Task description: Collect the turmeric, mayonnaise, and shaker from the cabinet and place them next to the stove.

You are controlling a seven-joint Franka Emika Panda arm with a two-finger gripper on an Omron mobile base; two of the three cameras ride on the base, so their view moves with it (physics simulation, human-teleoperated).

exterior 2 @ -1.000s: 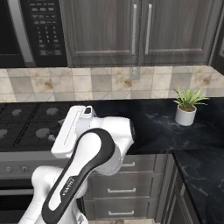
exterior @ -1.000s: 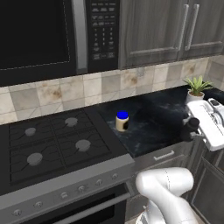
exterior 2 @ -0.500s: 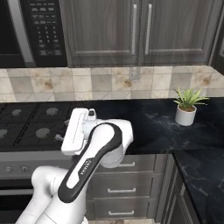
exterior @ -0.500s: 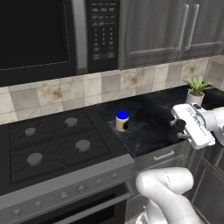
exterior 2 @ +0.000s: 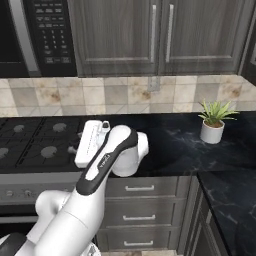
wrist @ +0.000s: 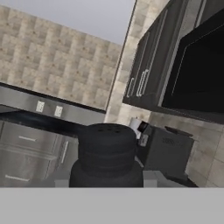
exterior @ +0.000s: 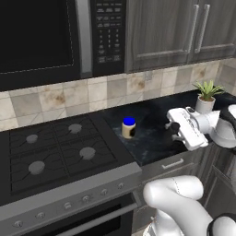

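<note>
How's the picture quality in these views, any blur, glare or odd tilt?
Left base view: soft, no glare; the mayonnaise by the stove stays readable. Right base view: evenly lit, plant clear. Hand view: strongly rolled, the shaker looms dark up close.

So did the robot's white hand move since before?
Yes. In the left base view the gripper has swung leftward, away from the small potted green plant and nearer the blue-lidded mayonnaise jar.

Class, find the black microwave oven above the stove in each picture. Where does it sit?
Left base view: the black microwave oven is at the upper left.
Right base view: top left corner.
Hand view: right side, rolled sideways.
Shared landmark: the grey wood-grain cupboard doors with slim silver handles beside it.
</note>
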